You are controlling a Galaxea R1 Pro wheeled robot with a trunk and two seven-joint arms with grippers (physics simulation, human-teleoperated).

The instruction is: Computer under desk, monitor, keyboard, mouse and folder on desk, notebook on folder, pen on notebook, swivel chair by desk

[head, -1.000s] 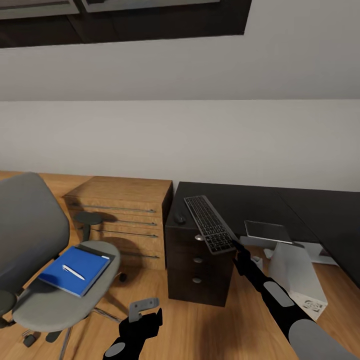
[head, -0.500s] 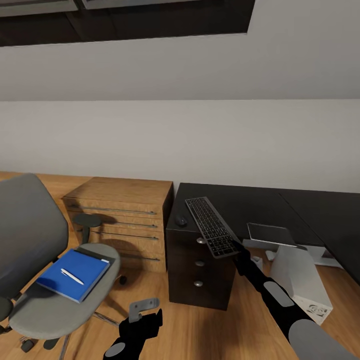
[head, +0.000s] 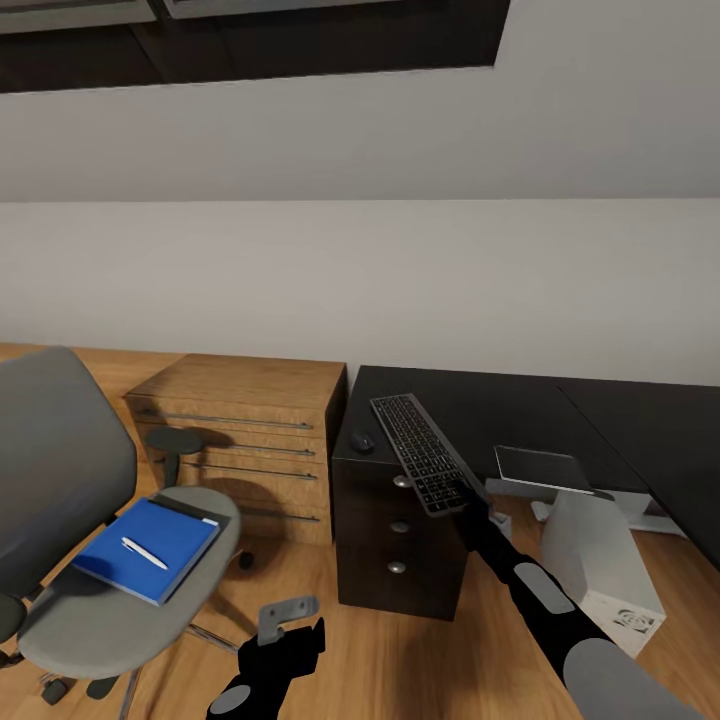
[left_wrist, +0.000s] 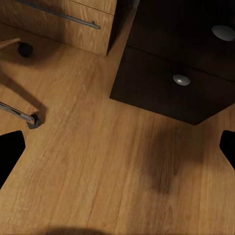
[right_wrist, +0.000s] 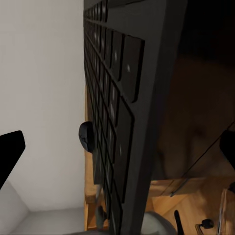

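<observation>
Since a moment ago the right arm has drawn slightly inward; its fingers (head: 462,493) are wide open around the keyboard's (head: 422,452) near end, which overhangs the table (head: 520,410) edge beside the mouse (head: 362,441) — push it fully onto the top — left fingers (head: 285,615) hang spread

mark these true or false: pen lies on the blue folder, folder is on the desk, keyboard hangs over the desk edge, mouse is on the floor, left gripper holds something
1. The pen lies on the folder. True.
2. The folder is on the desk. False: it lies on the swivel chair seat.
3. The keyboard overhangs the desk's front edge. True, at the right gripper.
4. The mouse is on the floor. False: it sits on the desk, left of the keyboard.
5. The left gripper holds something. False: it is open above bare floor.
</observation>
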